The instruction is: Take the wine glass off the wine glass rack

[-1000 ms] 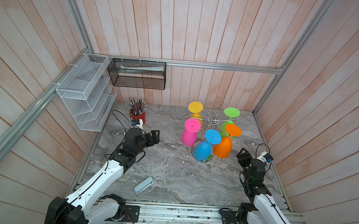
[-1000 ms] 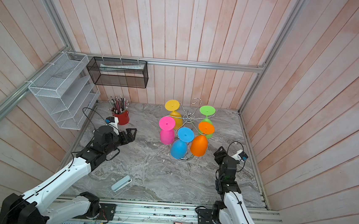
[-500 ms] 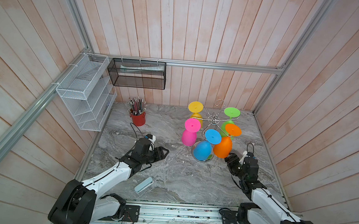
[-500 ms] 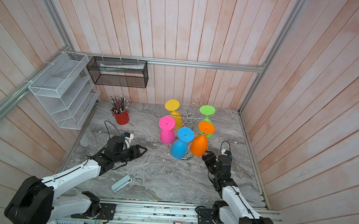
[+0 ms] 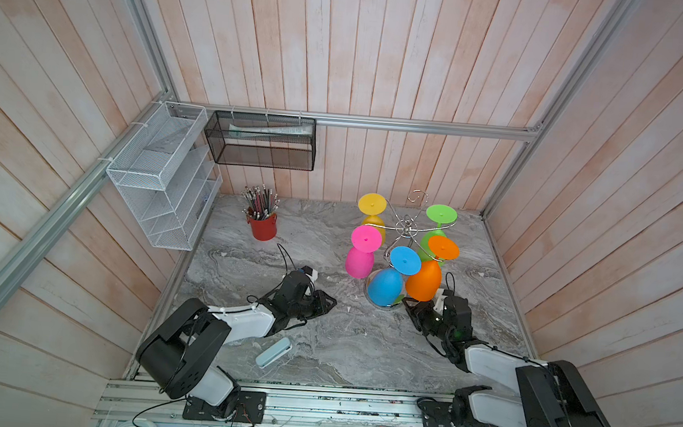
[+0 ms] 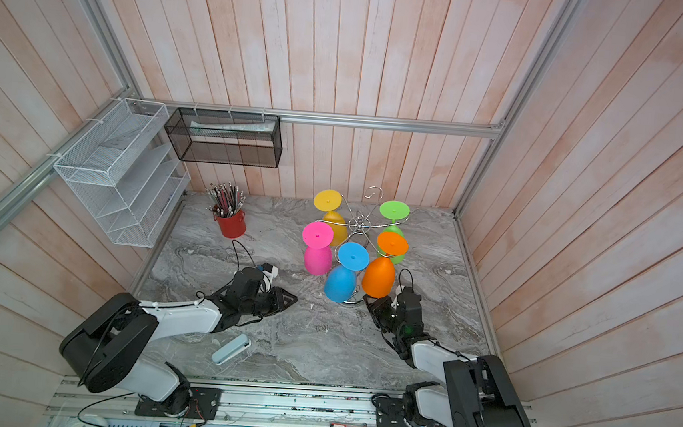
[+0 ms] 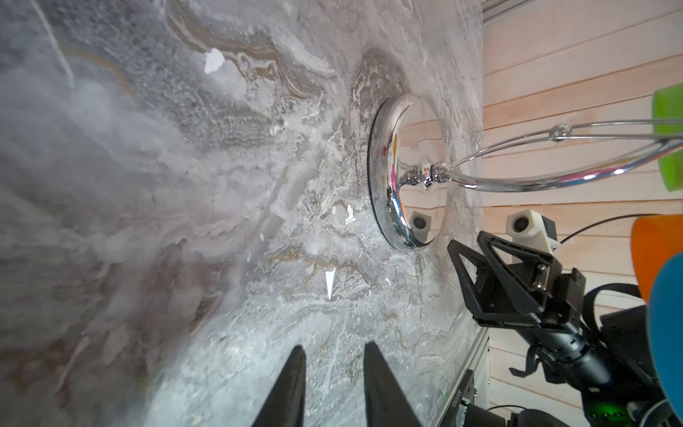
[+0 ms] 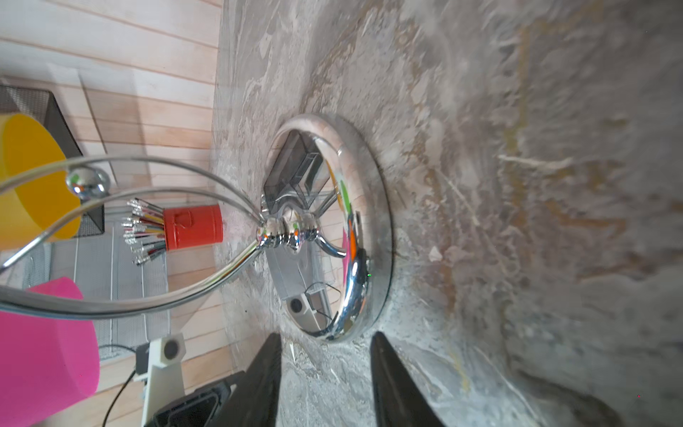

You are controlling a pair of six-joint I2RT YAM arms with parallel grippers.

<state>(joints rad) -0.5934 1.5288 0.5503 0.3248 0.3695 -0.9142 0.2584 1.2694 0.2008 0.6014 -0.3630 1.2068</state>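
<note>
The chrome wine glass rack [image 5: 407, 227] stands at the back right of the marble table, its round base [image 7: 384, 173] flat on the surface. Several coloured wine glasses hang upside down from its hooks, among them pink [image 5: 359, 262], blue [image 5: 385, 287] and orange [image 5: 423, 279]. My left gripper [image 5: 330, 303] lies low on the table left of the base, apart from it, its jaws narrowly open and empty [image 7: 334, 349]. My right gripper [image 5: 409, 307] sits under the orange glass, just short of the base [image 8: 354, 229], also open and empty [image 8: 327, 338].
A red cup of pencils [image 5: 263, 227] stands at the back left. A white wire shelf [image 5: 159, 175] and a black mesh basket [image 5: 260, 141] hang on the walls. A pale blue case [image 5: 274, 352] lies near the front edge beside my left arm.
Both arms have dropped low to the table and reached in toward the rack's base from either side. Both pairs of jaws have narrowed. The glasses hang as before.
</note>
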